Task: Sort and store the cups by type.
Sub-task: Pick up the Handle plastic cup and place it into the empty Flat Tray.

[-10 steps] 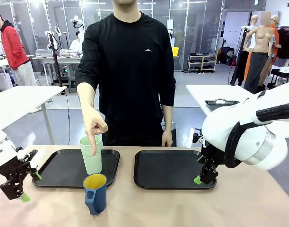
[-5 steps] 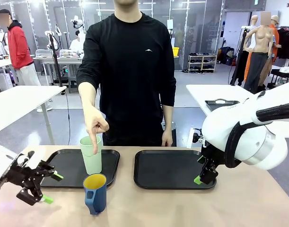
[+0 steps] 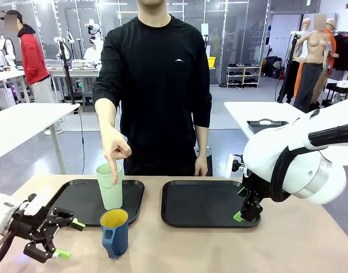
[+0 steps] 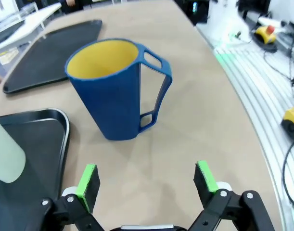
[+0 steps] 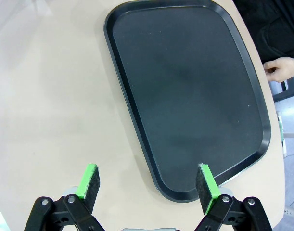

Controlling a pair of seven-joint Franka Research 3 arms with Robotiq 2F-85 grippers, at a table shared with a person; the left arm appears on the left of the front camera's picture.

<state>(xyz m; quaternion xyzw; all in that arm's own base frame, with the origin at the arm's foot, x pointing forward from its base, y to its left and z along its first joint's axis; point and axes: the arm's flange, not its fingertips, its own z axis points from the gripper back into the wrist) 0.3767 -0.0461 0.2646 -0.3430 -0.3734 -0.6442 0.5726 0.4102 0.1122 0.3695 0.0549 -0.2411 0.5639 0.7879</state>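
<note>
The left gripper (image 3: pixel 70 239) comes nearer the blue mug (image 4: pixel 110 96), jaws wide apart; it should probably centre on the body, avoiding the handle.

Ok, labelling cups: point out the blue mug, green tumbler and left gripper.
blue mug (image 4: pixel 113 102), left wrist view, outer wall.
green tumbler (image 3: pixel 111 197), front view, side wall.
left gripper (image 3: pixel 70 239), front view, between its fingertips.

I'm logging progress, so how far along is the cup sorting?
Looks done: the green tumbler stands on the left tray, the person's hand pointing at it. In hand: the open left gripper faces the blue mug, not gripping it. Left: the mug sits on the bare table, on no tray.
</note>
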